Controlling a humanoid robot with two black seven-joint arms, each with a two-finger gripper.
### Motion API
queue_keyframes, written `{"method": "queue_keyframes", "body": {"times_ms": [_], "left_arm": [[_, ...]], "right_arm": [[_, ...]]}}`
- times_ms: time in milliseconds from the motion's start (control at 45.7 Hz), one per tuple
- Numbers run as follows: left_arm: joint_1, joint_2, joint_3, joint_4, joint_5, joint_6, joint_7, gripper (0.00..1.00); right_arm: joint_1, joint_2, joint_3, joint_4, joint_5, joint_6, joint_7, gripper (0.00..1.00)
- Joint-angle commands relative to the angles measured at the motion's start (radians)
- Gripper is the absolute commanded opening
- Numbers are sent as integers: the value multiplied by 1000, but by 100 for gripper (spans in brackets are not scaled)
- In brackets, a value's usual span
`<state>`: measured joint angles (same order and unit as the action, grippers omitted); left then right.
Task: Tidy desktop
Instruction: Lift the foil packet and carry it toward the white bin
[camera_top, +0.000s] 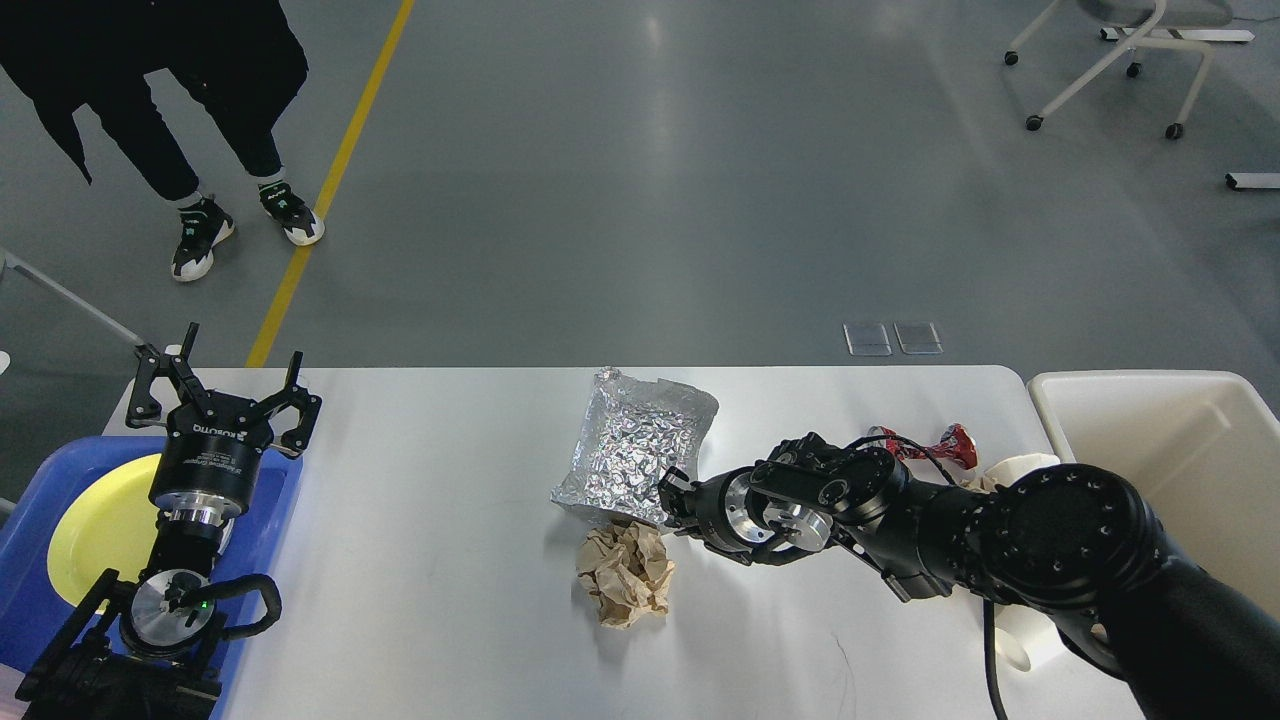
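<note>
The white desktop (440, 560) holds a crumpled sheet of silver foil (630, 445) at its middle and a crumpled brown paper ball (625, 572) just in front of it. My right gripper (678, 503) is low at the foil's near right corner and touches its edge. Its dark fingers are seen end-on, so their gap does not show. A red wrapper (945, 443) lies behind my right arm. My left gripper (222, 392) is open and empty, held up over the far edge of the blue tray (285, 500).
A yellow plate (95, 525) lies in the blue tray at the left. A cream-white bin (1180, 450) stands beside the desktop's right end. White paper objects (1025, 465) show past my right forearm. A person (190, 120) stands at the far left, and a chair (1120, 50) at the far right.
</note>
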<state>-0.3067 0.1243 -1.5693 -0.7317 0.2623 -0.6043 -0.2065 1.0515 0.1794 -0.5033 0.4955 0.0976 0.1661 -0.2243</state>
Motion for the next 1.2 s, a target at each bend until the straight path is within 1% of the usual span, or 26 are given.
{"method": "queue_keyframes", "body": {"times_ms": [0,175,328,416,612,722,831,962,1094,1181], "left_arm": [[0,0,0,0,0,0,1,96],[0,0,0,0,0,0,1,96],[0,0,0,0,0,0,-1,96],[0,0,0,0,0,0,1,96],[0,0,0,0,0,0,1,96],[0,0,0,0,0,-2,1,96],[0,0,0,0,0,-2,1,96],[1,0,0,0,0,-2,1,96],[0,0,2,0,0,-2,1,96],[0,0,0,0,0,-2,1,96]], "right_arm": [[1,0,6,-2,2,-14,-4,0],[1,-1,34,-5,11,-46,-7,0],[19,-6,37,-3,10,-26,-12,0],[36,-27,29,-2,-1,-5,-17,0],[134,-153,25,18,-7,147,-27,0],[237,-195,-9,61,-13,253,-29,0],[355,-284,-73,173,-30,326,-29,0],[562,-388,-202,395,-65,354,-27,0],[775,-442,-337,599,-96,369,-26,0],[906,-449,-418,716,-121,391,-27,0]]}}
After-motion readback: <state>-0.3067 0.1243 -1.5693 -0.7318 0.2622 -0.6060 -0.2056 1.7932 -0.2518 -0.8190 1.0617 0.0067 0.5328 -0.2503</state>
